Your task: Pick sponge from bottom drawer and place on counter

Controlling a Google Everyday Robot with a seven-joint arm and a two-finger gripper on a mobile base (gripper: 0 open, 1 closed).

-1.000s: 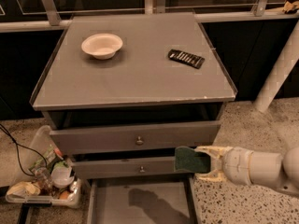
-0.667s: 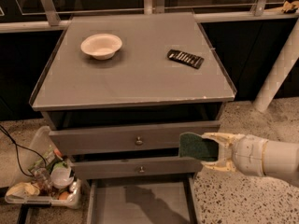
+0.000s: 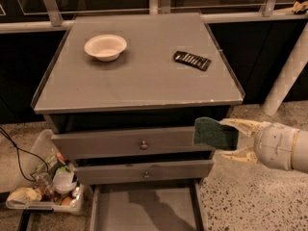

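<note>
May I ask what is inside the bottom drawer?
Only bare floor shows in the bottom drawer; its rear hides under the drawer above. The gripper holds the sponge beside the top drawer.

A robot test space staged like a kitchen: a grey three-drawer metal cabinet [image 3: 96, 146] on speckled terrazzo floor [image 3: 250, 196], glass-panelled metal railing [image 3: 48, 6] behind, a clear tray of clutter [image 3: 43, 205] beside it, and a cream two-finger gripper [image 3: 231, 138] clasping a green sponge [image 3: 214, 133] at right.
</note>
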